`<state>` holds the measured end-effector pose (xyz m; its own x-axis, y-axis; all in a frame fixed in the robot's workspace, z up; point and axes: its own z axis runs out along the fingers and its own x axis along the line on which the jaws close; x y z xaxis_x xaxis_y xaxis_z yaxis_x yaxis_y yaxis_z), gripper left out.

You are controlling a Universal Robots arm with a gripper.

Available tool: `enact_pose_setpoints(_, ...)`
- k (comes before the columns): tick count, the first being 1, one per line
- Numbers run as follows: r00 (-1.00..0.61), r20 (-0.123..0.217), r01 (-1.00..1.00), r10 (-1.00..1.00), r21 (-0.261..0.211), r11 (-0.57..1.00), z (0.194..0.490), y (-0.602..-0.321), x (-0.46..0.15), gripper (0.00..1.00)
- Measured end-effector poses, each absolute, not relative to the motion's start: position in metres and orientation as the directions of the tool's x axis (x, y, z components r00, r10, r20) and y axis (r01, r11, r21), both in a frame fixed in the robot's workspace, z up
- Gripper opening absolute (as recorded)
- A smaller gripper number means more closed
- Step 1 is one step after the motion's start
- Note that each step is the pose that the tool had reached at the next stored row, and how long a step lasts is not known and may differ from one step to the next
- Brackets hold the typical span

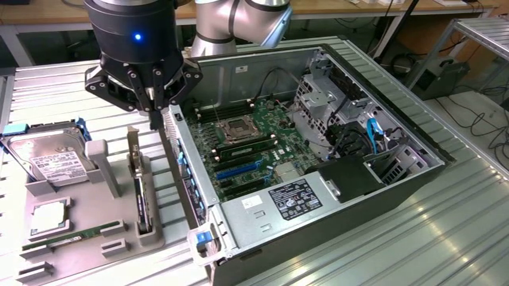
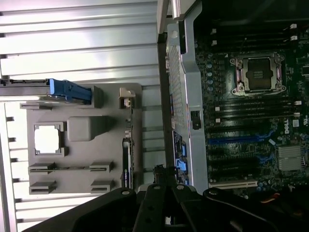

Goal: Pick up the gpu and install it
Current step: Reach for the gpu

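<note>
Bright light, seemingly from overhead, glares off the ribbed metal table [image 2: 77, 43]. The computer case [image 1: 238, 68] sits dimmer inside.

From my station I see an open computer case [image 1: 238, 65] lying on the ribbed metal table [image 1: 445, 238], with its motherboard [image 1: 263, 152] and processor socket [image 1: 237, 128] exposed. On the exterior view's left, a grey holder [image 1: 83, 205] carries a hard drive [image 1: 49, 159], a processor chip [image 1: 49, 218] and a green memory stick [image 1: 70, 237].

The arm [image 1: 238, 21] bends above the gripper [image 1: 156, 124], which points straight down, its fingers [image 1: 151, 102] pressed together.
</note>
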<state>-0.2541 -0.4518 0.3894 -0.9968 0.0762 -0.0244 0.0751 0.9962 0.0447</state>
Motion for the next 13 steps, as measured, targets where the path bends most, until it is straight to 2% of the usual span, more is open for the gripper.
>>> enact_pose_setpoints(13, -0.997, -0.024, 0.075, 0.076, 0.045, 0.996, 0.3890, -0.4545, -0.2541, 0.11)
